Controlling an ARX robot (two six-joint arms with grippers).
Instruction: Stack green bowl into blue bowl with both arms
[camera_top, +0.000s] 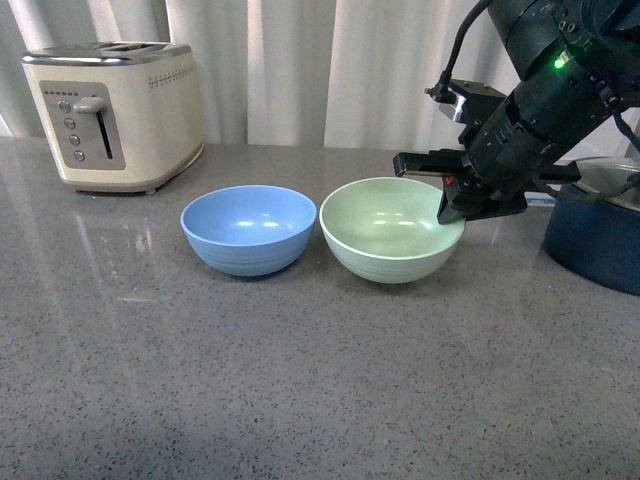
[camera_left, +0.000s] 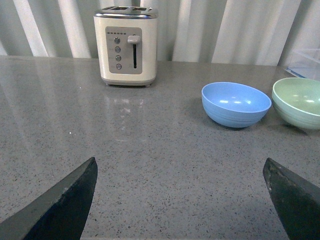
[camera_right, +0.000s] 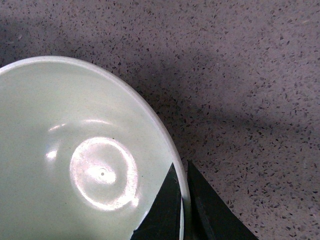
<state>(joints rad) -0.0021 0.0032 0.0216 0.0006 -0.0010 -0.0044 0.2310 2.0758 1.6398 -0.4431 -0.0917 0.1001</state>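
The green bowl (camera_top: 385, 235) sits on the tabletop (camera_top: 300, 380) just right of the blue bowl (camera_top: 248, 225), not yet lifted. The right end effector (camera_top: 450, 215) pinches its rim on the side away from the blue bowl. The left end effector (camera_left: 180, 200) gapes wide, well short of the blue bowl. Lifting and stacking are left to do.

The right arm (camera_top: 560, 100) slants down over the right side of the tabletop, with a green light (camera_top: 558, 62) lit on its housing. The right gripper (camera_top: 452, 210) pinches the rim of the green bowl (camera_top: 385, 235), one finger inside and one outside. The left gripper (camera_left: 179, 162) faces the far edge, its fingers (camera_left: 65, 200) spread wide.
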